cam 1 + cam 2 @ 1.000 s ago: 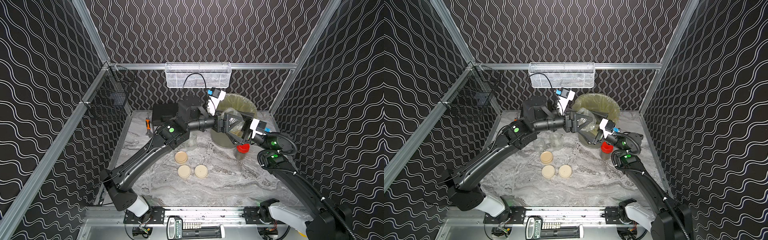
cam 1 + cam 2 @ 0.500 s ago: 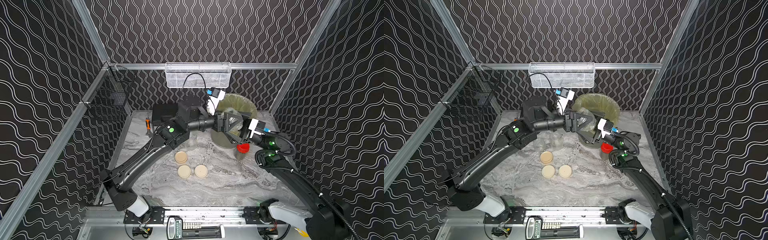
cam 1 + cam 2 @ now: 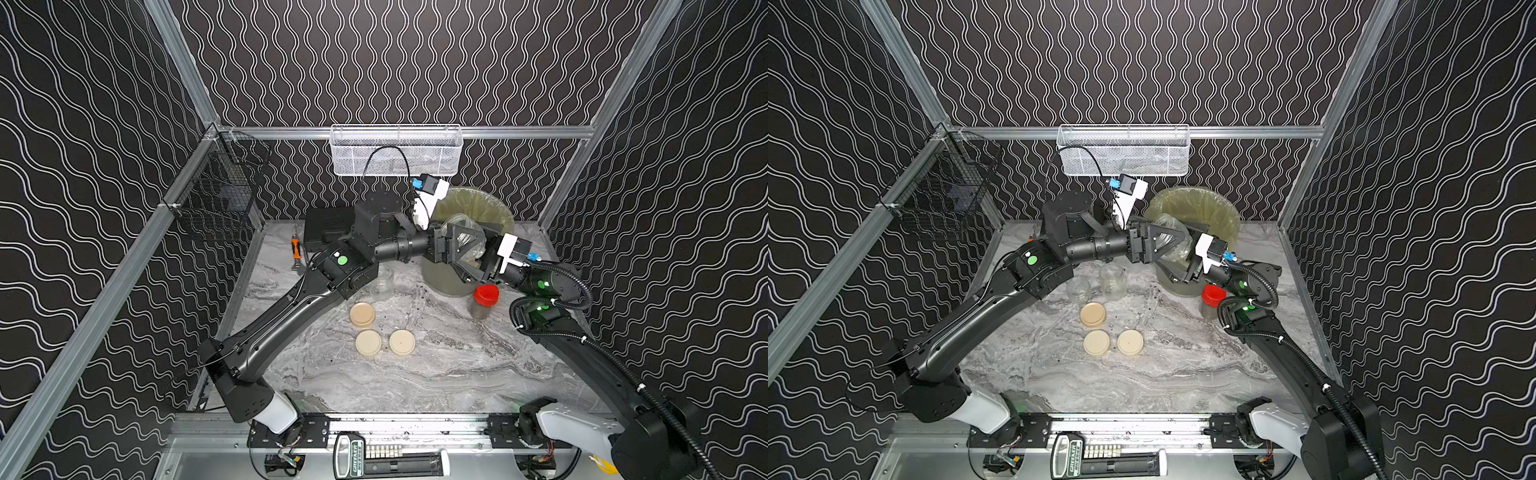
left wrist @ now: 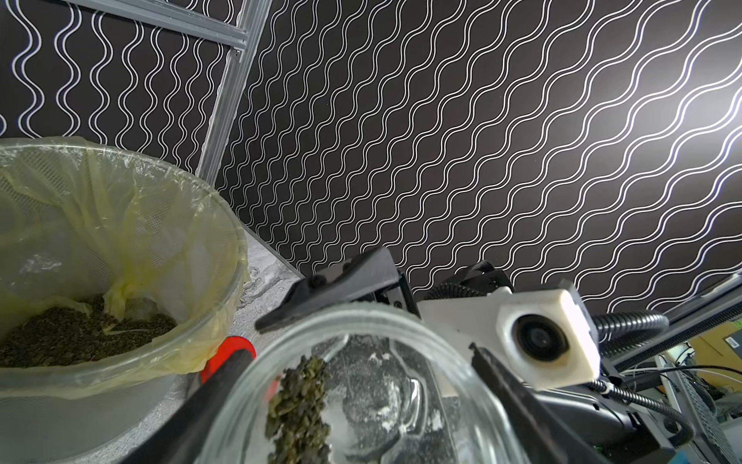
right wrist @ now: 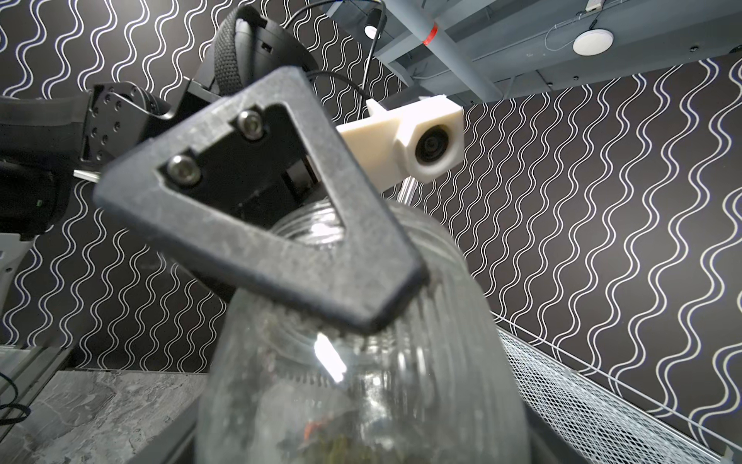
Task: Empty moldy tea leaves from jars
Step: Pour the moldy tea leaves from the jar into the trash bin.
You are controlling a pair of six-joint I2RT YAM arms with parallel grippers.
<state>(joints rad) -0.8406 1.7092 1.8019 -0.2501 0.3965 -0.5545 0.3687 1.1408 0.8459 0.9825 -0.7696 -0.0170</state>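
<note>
Tea leaves (image 4: 299, 405) clump inside the jar (image 3: 455, 222), frame centre-right by the bin (image 3: 494, 208), clamped in the left gripper (image 3: 465, 240); the right gripper (image 3: 478, 252) straddles it, hold unclear. Opposed pulls could scatter flakes on the desk (image 3: 436, 365).

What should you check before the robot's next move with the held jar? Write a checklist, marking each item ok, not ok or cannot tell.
1. Held jar open: ok.
2. Left gripper clamped on it: ok.
3. Right gripper gripping it: cannot tell.
4. Jar emptied: not ok, a clump of tea leaves lies inside.
5. Mouth over the bin: cannot tell.
</note>
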